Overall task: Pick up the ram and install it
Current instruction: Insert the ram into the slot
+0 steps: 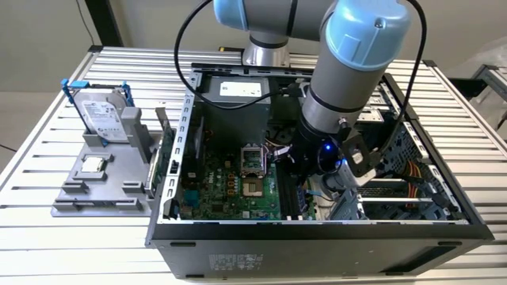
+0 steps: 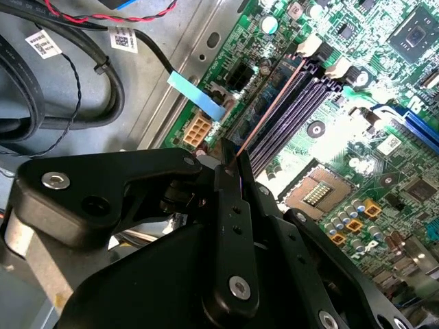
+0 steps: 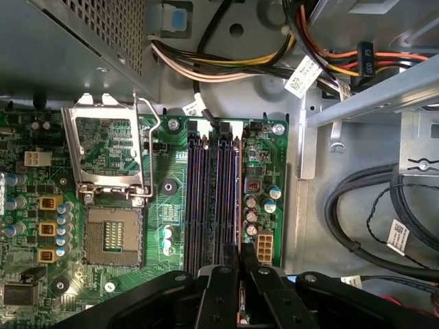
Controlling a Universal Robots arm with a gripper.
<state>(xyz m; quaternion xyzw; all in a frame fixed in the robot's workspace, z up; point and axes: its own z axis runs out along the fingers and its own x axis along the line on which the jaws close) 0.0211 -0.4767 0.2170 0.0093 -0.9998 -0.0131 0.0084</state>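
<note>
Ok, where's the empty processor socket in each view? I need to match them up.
Exterior view: processor socket on the green board, mid-case, to the exterior view's left of the arm.
Second wrist view: socket beyond the memory slots from the ram that the gripper holds.
First wrist view: socket beside its raised metal frame.
Shared landmark: the black memory slots alongside it.

You're looking at a worktop [image 1: 71, 237] of ribbed, pale metal slats, lit evenly and bright. Behind it stands a plain light wall [image 1: 40, 35], with a dark upright post [image 1: 107, 24] at the exterior view's left. A second slatted surface [image 1: 493, 77] shows at the exterior view's right.
</note>
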